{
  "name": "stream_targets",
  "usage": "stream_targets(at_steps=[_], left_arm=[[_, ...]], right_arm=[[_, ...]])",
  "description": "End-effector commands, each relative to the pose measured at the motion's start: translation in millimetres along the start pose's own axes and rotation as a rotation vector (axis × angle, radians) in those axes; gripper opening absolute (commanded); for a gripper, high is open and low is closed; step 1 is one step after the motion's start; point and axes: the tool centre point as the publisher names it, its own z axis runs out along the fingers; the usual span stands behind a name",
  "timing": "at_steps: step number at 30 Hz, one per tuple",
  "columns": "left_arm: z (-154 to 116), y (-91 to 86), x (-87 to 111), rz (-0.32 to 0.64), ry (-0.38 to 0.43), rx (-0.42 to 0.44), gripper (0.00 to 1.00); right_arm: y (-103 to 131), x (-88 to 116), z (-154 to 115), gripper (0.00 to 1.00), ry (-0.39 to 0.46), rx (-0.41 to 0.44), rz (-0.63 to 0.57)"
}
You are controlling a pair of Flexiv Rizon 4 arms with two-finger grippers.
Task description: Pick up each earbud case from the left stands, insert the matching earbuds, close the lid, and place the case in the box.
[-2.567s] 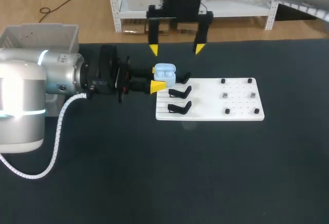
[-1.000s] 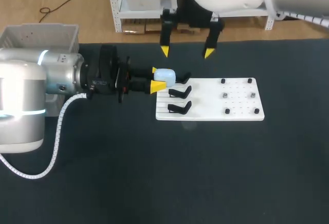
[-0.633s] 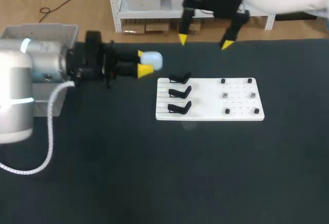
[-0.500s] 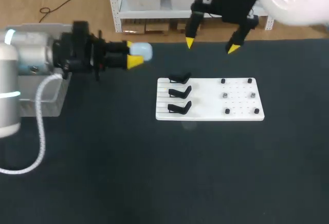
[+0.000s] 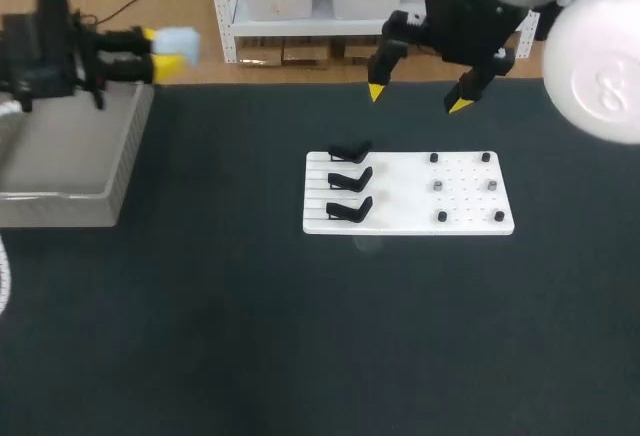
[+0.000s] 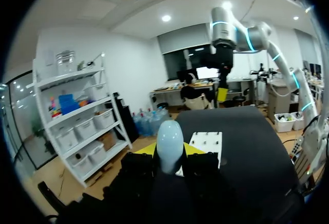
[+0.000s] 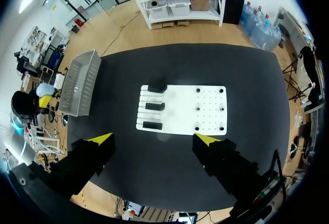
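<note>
1. Fingers of the left gripper (image 5: pixel 158 46) press on the pale blue earbud case (image 5: pixel 182 44) from both sides. In the left wrist view the case (image 6: pixel 169 141) juts out past the yellow tips.
2. That gripper hangs raised near the grey box (image 5: pixel 118 181) at the left edge of the table (image 5: pixel 300 336). Whether it is directly over the box cannot be told.
3. The right gripper (image 5: pixel 417 98) is spread wide with nothing between its fingers. It hovers above the table's far edge, beyond the white board (image 5: pixel 400 201).
4. The board lies mid-table, with three black stands (image 5: pixel 348 180) in a column on its left part and small dark pegs (image 5: pixel 464 186) on its right part.
5. From the right wrist, the board (image 7: pixel 180 100) lies ahead of the spread fingers and well apart from the box (image 7: pixel 82 88). The case (image 7: pixel 45 89) shows small on the box's side away from the board.
</note>
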Motion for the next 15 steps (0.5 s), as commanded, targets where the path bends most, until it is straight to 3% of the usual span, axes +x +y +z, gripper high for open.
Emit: stream_targets(at_steps=[1,7,15], left_arm=[[-39,8.2,5.8,-0.034,0.067,-0.262,0.00],[-66,34.7,34.1,-0.068,0.181,-0.389,0.00],[-97,74.9,89.5,-0.158,0.283,-0.539,0.00]], right_arm=[[-1,3,0,1.00,-0.048,0.001,0.002],[-1,3,0,1.00,-0.048,0.001,0.002],[-1,3,0,1.00,-0.048,0.001,0.002]])
